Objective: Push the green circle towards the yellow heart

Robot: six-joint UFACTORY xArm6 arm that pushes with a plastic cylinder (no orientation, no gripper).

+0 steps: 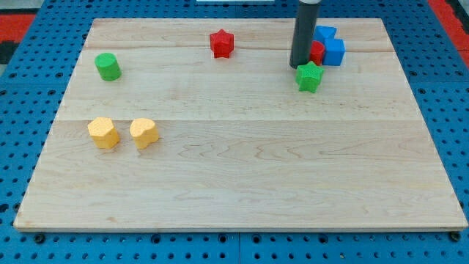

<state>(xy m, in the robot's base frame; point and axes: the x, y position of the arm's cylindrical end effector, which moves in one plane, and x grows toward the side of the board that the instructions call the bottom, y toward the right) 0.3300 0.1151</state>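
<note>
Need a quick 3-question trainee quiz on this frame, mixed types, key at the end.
1. True or false: my tip touches the green circle.
2. Which block lies nearest my tip? A) green star B) red star C) yellow heart
3. Fill in: the green circle sits toward the view's ____ from the yellow heart.

Key: 1 false, my tip is far to the view's right, beside the green star. 2 A. 3 top, slightly left.

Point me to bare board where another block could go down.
Free: everything below the two yellow blocks, yellow hexagon and yellow heart, plus the middle strip between green circle and green star. Crowded: view's top right, where my tip meets green star, red block, blue block.
</note>
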